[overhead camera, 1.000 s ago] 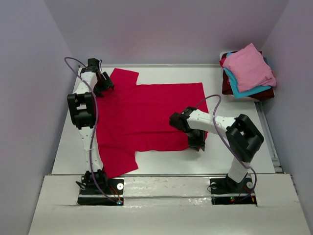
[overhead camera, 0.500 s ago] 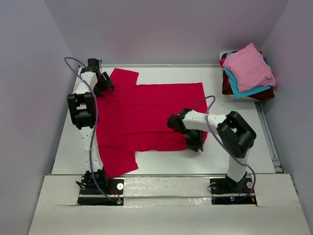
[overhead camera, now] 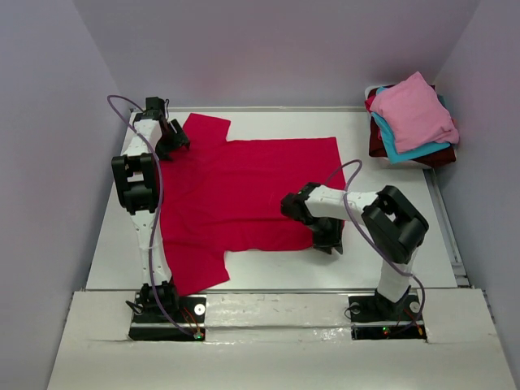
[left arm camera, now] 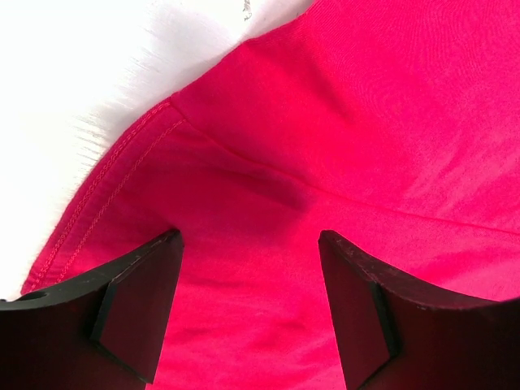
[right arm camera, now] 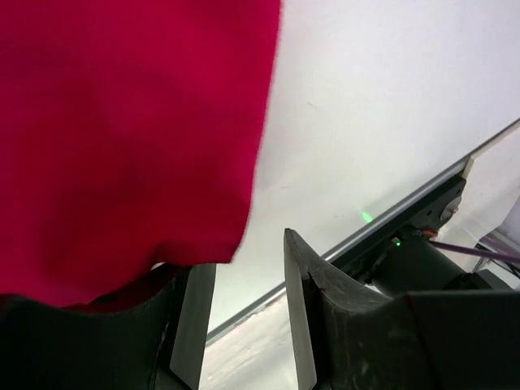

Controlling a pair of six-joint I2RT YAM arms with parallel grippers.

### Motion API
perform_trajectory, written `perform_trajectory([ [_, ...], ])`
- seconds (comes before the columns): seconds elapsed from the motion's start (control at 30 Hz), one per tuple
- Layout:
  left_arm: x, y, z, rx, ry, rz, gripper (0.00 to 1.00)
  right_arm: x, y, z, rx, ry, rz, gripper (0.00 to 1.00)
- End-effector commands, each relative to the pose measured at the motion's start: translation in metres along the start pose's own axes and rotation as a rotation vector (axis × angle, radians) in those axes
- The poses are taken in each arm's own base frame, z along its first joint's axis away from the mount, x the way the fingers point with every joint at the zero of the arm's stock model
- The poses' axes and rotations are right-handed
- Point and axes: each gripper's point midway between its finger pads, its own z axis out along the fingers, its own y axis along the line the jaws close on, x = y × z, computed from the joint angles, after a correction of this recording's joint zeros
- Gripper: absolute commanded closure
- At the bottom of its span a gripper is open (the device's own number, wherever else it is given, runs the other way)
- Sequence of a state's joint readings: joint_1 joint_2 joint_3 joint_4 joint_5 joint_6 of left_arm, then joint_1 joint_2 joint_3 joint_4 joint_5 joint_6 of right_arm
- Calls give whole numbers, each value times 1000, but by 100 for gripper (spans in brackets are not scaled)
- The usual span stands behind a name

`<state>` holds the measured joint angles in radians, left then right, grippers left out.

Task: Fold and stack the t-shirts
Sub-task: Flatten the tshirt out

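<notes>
The crimson-red t-shirt (overhead camera: 244,191) lies spread flat on the white table (overhead camera: 305,246), sleeves to the left. My left gripper (overhead camera: 171,138) is open at the far left, low over the far sleeve; in the left wrist view (left arm camera: 248,268) both fingertips (left arm camera: 134,301) straddle red cloth (left arm camera: 341,122) beside the stitched hem. My right gripper (overhead camera: 327,238) is at the shirt's near right corner. In the right wrist view (right arm camera: 248,301) it is open, and the cloth's corner (right arm camera: 122,138) hangs over the left finger, with bare table showing in the gap.
A white bin (overhead camera: 374,91) at the back right holds a pile of shirts: light pink (overhead camera: 414,110) on top, teal-blue (overhead camera: 398,150) and dark maroon (overhead camera: 376,142) under it. A metal rail (overhead camera: 276,289) runs along the table's near edge. Walls close in on both sides.
The right arm's elbow has swung inward to the left, while its gripper stays at the shirt's near right corner, shifted slightly. The left arm and the shirt have not visibly moved.
</notes>
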<state>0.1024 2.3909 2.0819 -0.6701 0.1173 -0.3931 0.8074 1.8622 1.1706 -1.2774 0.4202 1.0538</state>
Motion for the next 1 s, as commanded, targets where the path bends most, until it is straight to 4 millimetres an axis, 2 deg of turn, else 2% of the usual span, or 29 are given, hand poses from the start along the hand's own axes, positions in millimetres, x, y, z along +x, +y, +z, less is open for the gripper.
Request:
perform_trajectory([
  [0.0,-16,-8,-14,32,-41,16,20,2,-30,-5,36,-12,98,55],
  [0.2,-17,-8,-15,33,-43,14,20,7,-54,-16,14,-9,172,54],
  [0.3,-18,-5,-14,36,-42,5,20,6,-59,-21,-10,-14,199,54],
  [0.37,-18,-6,-15,39,-41,2,20,3,-54,-27,-51,-18,205,54],
  [0.47,-18,-6,-15,39,-42,3,20,-13,-37,-45,-159,-48,224,54],
  [0.53,-18,-6,-16,39,-42,3,20,-19,-26,-49,-196,-57,218,54],
  [0.63,-17,-6,-17,42,-41,5,20,-35,-12,-46,-206,-59,216,55],
  [0.8,-16,-4,-17,37,-41,9,20,-61,-2,-46,-251,-72,260,55],
  [0.97,-18,-5,-18,40,-43,8,20,-71,12,-31,-265,-43,223,55],
])
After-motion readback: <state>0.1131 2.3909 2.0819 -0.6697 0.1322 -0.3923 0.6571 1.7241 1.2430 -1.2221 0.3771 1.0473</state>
